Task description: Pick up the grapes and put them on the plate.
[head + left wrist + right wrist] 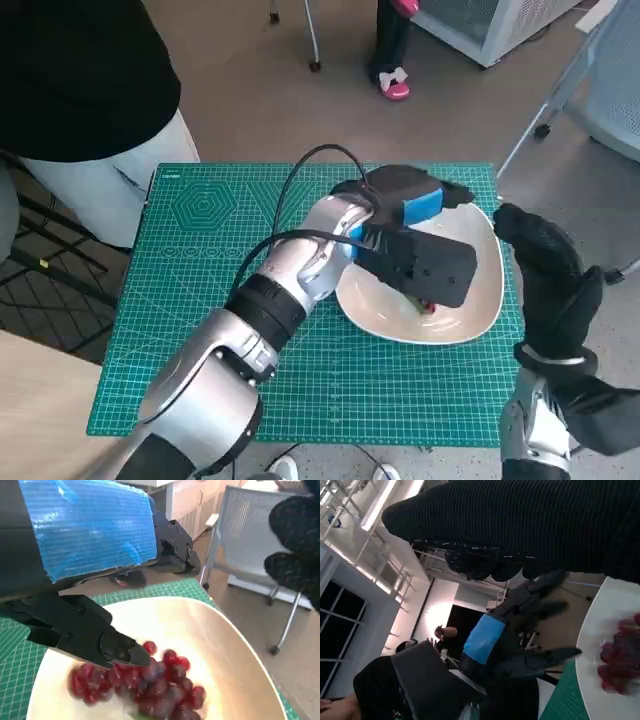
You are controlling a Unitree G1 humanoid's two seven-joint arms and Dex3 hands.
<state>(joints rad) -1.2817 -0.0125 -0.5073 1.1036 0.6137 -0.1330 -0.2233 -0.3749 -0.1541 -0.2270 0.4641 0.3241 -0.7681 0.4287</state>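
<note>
The grapes lie in the plate, a red bunch whose long axis runs across under the left hand's fingertips. The left wrist view shows most of the bunch; in the head view the left hand hides all but a red speck. That hand's fingers are spread just over the bunch, holding nothing. The right hand hovers beside the plate's rim, empty, fingers loosely apart.

Green cutting mat on the table; person beside it; pink shoe beyond
</note>
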